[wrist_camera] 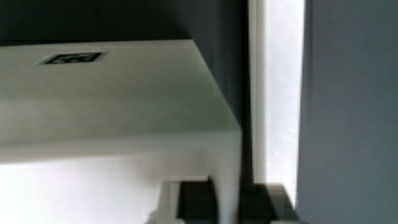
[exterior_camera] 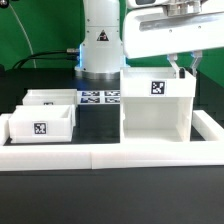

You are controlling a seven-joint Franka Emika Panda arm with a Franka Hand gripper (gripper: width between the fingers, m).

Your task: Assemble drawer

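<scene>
The large white box housing point(exterior_camera: 155, 115) stands at the exterior view's right, a square tag on its upper front. My gripper point(exterior_camera: 183, 69) is at its upper right edge, fingers pointing down. In the wrist view the gripper point(wrist_camera: 231, 205) has one dark finger point(wrist_camera: 196, 203) on each side of a thin white wall of the housing point(wrist_camera: 107, 105), closed against it. Two small open-top trays sit at the exterior view's left, the nearer one point(exterior_camera: 40, 126) in front of the farther one point(exterior_camera: 52, 99), both tagged and apart from the housing.
The marker board point(exterior_camera: 100, 97) lies flat between the trays and the housing, in front of the robot base point(exterior_camera: 100, 45). The long low white border wall point(exterior_camera: 110, 155) runs along the front and up the exterior view's right side point(exterior_camera: 210, 125).
</scene>
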